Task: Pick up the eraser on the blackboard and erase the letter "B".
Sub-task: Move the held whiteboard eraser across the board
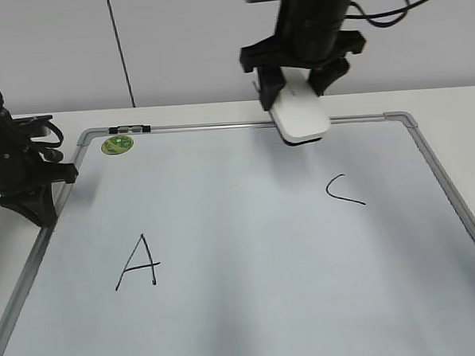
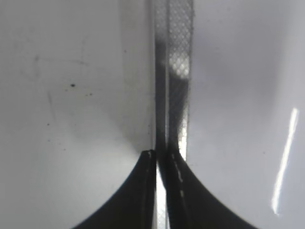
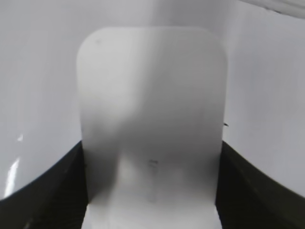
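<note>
The blackboard [image 1: 249, 249] is a pale bluish whiteboard with a grey frame, lying flat. It bears a black "A" [image 1: 138, 263] at the left and an open "C" [image 1: 343, 190] at the right. No letter "B" shows on it. My right gripper [image 1: 300, 87] is shut on the white eraser [image 1: 298, 111] and holds it tilted at the board's top edge, near the middle. In the right wrist view the eraser [image 3: 151, 119] fills the space between the dark fingers [image 3: 151, 191]. My left gripper [image 2: 161, 155] is shut and empty over the board's left frame [image 2: 174, 71].
A small round green magnet [image 1: 117, 144] sits at the board's top left corner, next to a black clip [image 1: 130, 129] on the frame. The left arm [image 1: 18, 165] stands at the board's left edge. A white wall rises behind the table.
</note>
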Robot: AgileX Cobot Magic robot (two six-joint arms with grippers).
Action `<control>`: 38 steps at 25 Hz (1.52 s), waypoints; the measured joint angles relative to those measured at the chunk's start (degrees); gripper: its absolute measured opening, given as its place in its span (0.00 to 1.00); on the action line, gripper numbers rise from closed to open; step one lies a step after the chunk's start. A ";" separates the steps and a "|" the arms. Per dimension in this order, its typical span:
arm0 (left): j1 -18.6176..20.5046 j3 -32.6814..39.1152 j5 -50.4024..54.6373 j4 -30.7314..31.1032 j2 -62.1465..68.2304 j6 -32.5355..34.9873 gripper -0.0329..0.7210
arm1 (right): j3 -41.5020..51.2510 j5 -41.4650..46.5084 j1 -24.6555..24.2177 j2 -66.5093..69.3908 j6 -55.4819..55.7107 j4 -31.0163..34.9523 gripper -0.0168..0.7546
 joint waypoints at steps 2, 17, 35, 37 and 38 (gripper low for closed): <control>0.00 0.00 0.00 0.00 0.00 0.00 0.08 | 3.80 0.09 -3.20 -2.04 0.03 -0.14 0.69; 0.04 0.00 0.00 0.00 0.00 0.00 0.08 | 24.60 0.09 -15.81 -8.68 -0.23 -0.82 0.69; 0.04 0.00 0.11 -0.02 0.00 0.00 0.08 | 32.73 -3.59 -25.25 -7.22 -10.09 5.89 0.69; 0.04 0.00 0.11 -0.02 0.00 0.00 0.08 | 32.62 -3.68 -25.61 -5.87 -10.22 5.89 0.69; 0.04 0.00 0.11 -0.02 0.00 0.00 0.08 | 32.42 -3.84 -25.61 -5.39 -10.22 5.89 0.69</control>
